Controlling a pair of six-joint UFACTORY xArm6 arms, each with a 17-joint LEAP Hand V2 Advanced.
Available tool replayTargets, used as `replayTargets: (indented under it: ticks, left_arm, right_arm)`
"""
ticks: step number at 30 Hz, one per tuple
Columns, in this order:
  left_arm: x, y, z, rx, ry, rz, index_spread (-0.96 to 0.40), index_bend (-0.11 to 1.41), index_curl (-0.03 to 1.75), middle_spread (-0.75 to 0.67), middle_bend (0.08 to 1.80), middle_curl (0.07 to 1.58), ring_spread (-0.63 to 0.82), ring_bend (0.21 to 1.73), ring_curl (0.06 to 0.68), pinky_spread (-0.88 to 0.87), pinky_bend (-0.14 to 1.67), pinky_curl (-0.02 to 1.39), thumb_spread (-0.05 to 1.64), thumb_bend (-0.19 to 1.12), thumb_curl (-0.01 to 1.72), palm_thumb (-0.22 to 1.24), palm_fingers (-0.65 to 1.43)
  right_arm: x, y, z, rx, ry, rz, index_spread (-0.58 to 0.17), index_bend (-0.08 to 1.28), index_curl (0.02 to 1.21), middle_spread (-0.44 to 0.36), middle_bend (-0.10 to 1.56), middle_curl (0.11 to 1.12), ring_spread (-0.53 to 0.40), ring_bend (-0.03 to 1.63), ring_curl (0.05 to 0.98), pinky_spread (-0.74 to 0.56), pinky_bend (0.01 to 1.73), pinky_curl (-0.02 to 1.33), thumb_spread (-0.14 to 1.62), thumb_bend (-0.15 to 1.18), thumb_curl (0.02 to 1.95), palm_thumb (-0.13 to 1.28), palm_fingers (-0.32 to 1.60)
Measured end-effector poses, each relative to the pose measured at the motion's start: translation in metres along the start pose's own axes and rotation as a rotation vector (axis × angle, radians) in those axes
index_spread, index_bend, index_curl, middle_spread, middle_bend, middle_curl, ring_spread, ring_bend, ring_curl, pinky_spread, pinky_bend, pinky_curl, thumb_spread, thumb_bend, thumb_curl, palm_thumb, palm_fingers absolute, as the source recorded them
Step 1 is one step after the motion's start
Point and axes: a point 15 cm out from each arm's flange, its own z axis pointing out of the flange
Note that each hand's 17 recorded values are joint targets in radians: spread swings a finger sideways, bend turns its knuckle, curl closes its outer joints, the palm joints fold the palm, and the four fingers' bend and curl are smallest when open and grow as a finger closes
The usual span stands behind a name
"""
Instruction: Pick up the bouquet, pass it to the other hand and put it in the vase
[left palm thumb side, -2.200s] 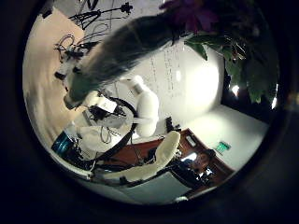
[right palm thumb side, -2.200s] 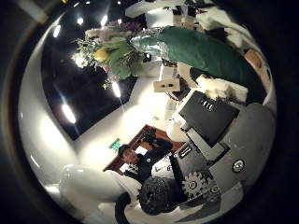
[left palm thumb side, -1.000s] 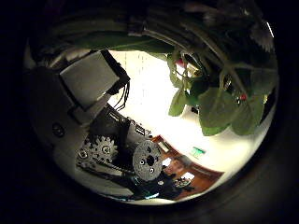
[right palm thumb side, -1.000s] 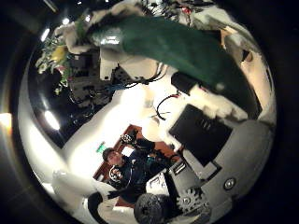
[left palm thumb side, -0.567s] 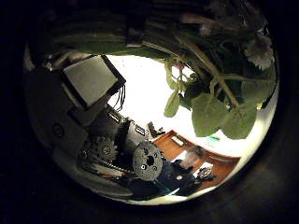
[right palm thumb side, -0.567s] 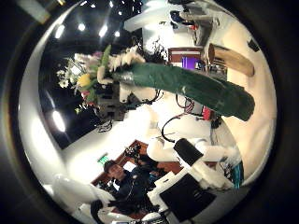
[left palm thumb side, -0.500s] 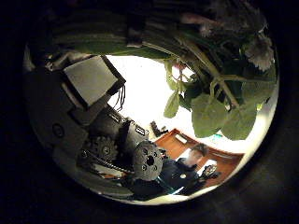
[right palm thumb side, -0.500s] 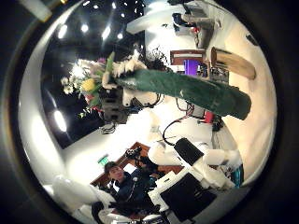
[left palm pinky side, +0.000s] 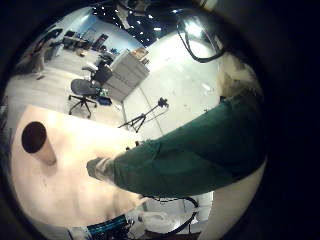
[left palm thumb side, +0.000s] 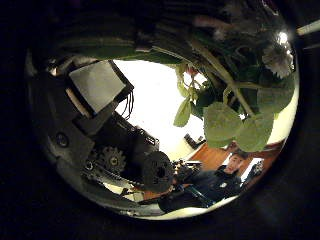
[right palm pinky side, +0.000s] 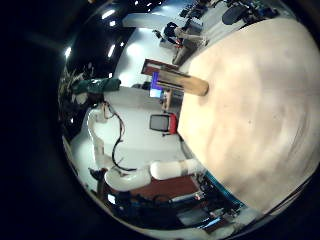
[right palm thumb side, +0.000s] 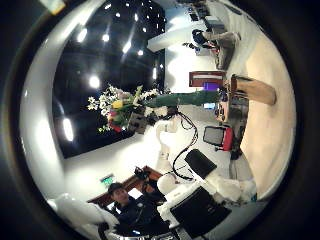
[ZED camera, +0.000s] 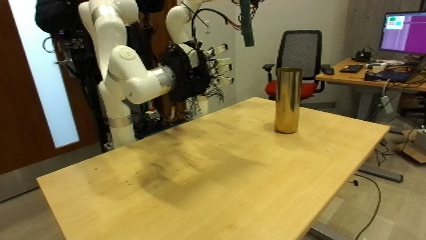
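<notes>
Left fingers: the left hand (left palm thumb side: 105, 135) has its fingers curled close round the green wrap of the bouquet (ZED camera: 248, 25). The wrap runs right across the palm in the left little finger view, so I judge it is clamped on.
Right fingers: the right hand (right palm thumb side: 200, 205) has nothing in it. Its fingers are apart and straight, not curled.
Bouquet: it is up in the air, well above the table (ZED camera: 200, 170). In the outside view only the green wrapped end shows, hanging down from the top edge. In the right thumb view it is far from that palm, with the flowers at one end and the wrap at the other.
How it handles: it looks light. The flowers and leaves are soft and would crush or snap, so they are no place to hold. The wrap is firmer, but it may be a bit slippery.
Where to hold: the middle of the wrap, away from the flowers. This leaves the bottom end free to go into the vase.
Vase: the vase (ZED camera: 286, 100) is tall, gold and narrow. It stands upright on the table, near the far edge, below the bouquet and a little to one side.
What could go wrong: the vase could tip if the wrap bumps its rim.
</notes>
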Motion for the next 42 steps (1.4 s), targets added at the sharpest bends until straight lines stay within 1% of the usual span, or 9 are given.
replayTargets:
  ticks: [5, 8, 12, 17, 21, 25, 32, 36, 42]
  left_arm:
    - [0.014, -0.021, -0.035, 0.094, 0.049, 0.015, -0.74, 0.93, -0.02, -0.64, 0.97, 1.21, -0.42, 1.45, 0.618, -0.55, 1.24, 0.69, 0.15, -0.02, 0.9, 1.18, 0.96]
    - [0.012, -0.028, -0.052, 0.132, 0.048, 0.023, -0.74, 0.93, -0.02, -0.63, 0.98, 1.21, -0.42, 1.46, 0.62, -0.55, 1.24, 0.7, 0.15, -0.02, 0.9, 1.18, 0.96]
    - [-0.008, -0.028, -0.063, 0.146, 0.013, 0.032, -0.74, 0.95, -0.02, -0.63, 0.99, 1.2, -0.42, 1.46, 0.622, -0.55, 1.25, 0.7, 0.15, -0.02, 0.91, 1.18, 0.95]
    - [-0.045, -0.029, -0.072, 0.179, -0.038, 0.016, -0.74, 0.95, -0.02, -0.62, 1.0, 1.2, -0.42, 1.48, 0.625, -0.55, 1.25, 0.71, 0.15, -0.02, 0.91, 1.18, 0.93]
    - [-0.08, -0.028, -0.067, 0.187, -0.084, -0.009, -0.75, 0.95, -0.02, -0.62, 1.01, 1.2, -0.42, 1.48, 0.625, -0.55, 1.26, 0.71, 0.15, -0.02, 0.92, 1.19, 0.93]
    - [-0.099, -0.026, -0.048, 0.162, -0.051, -0.037, -0.76, 0.95, -0.02, -0.61, 1.02, 1.19, -0.42, 1.49, 0.625, -0.55, 1.26, 0.72, 0.16, -0.02, 0.93, 1.19, 0.92]
    - [-0.14, -0.022, -0.038, 0.164, -0.07, -0.076, -0.77, 0.96, -0.02, -0.6, 1.03, 1.19, -0.42, 1.49, 0.623, -0.55, 1.27, 0.72, 0.16, -0.02, 0.94, 1.19, 0.92]
    - [-0.149, -0.019, -0.035, 0.155, -0.083, -0.071, -0.77, 0.96, -0.02, -0.6, 1.03, 1.18, -0.42, 1.5, 0.622, -0.55, 1.27, 0.72, 0.15, -0.02, 0.94, 1.18, 0.92]
    - [-0.158, -0.027, -0.034, 0.158, -0.087, -0.077, -0.77, 0.97, -0.02, -0.59, 1.04, 1.18, -0.42, 1.5, 0.62, -0.55, 1.27, 0.72, 0.16, -0.02, 0.94, 1.18, 0.91]
  right_arm:
    - [-0.002, 0.0, 0.0, 0.002, 0.001, -0.01, -0.31, 0.19, 0.29, 0.075, 0.16, 0.24, 0.155, 0.29, 0.241, 0.26, 0.3, 0.36, 0.96, -0.02, 0.5, 0.88, -0.02]
    - [-0.004, 0.0, 0.001, -0.001, 0.002, -0.018, -0.308, 0.19, 0.3, 0.075, 0.16, 0.24, 0.155, 0.28, 0.243, 0.25, 0.3, 0.35, 0.97, -0.02, 0.5, 0.87, -0.01]
    - [-0.007, -0.007, 0.005, 0.02, 0.0, -0.03, -0.303, 0.18, 0.31, 0.075, 0.16, 0.23, 0.155, 0.28, 0.247, 0.25, 0.3, 0.35, 0.97, -0.02, 0.5, 0.87, -0.01]
    - [-0.005, -0.012, 0.007, 0.038, 0.001, -0.034, -0.312, 0.17, 0.3, 0.075, 0.16, 0.23, 0.155, 0.28, 0.254, 0.25, 0.31, 0.34, 0.97, -0.02, 0.5, 0.88, -0.02]
    - [-0.001, -0.017, 0.01, 0.053, 0.032, -0.043, -0.325, 0.18, 0.31, 0.075, 0.16, 0.23, 0.155, 0.28, 0.259, 0.25, 0.31, 0.34, 0.97, -0.02, 0.5, 0.88, -0.02]
    - [0.004, -0.024, 0.007, 0.077, 0.066, -0.052, -0.326, 0.17, 0.31, 0.075, 0.16, 0.23, 0.155, 0.28, 0.262, 0.25, 0.31, 0.34, 0.97, -0.02, 0.5, 0.88, -0.02]
    - [0.009, -0.018, 0.003, 0.126, 0.111, -0.052, -0.316, 0.18, 0.31, 0.079, 0.16, 0.23, 0.155, 0.27, 0.265, 0.25, 0.31, 0.34, 0.99, -0.02, 0.49, 0.89, -0.01]
    - [0.002, -0.014, 0.004, 0.118, 0.126, -0.074, -0.315, 0.18, 0.31, 0.082, 0.16, 0.23, 0.155, 0.28, 0.266, 0.25, 0.32, 0.34, 0.99, -0.02, 0.49, 0.88, -0.01]
    - [0.002, -0.014, 0.004, 0.121, 0.124, -0.078, -0.308, 0.18, 0.31, 0.083, 0.17, 0.23, 0.155, 0.28, 0.268, 0.25, 0.32, 0.33, 0.99, -0.02, 0.49, 0.88, -0.01]
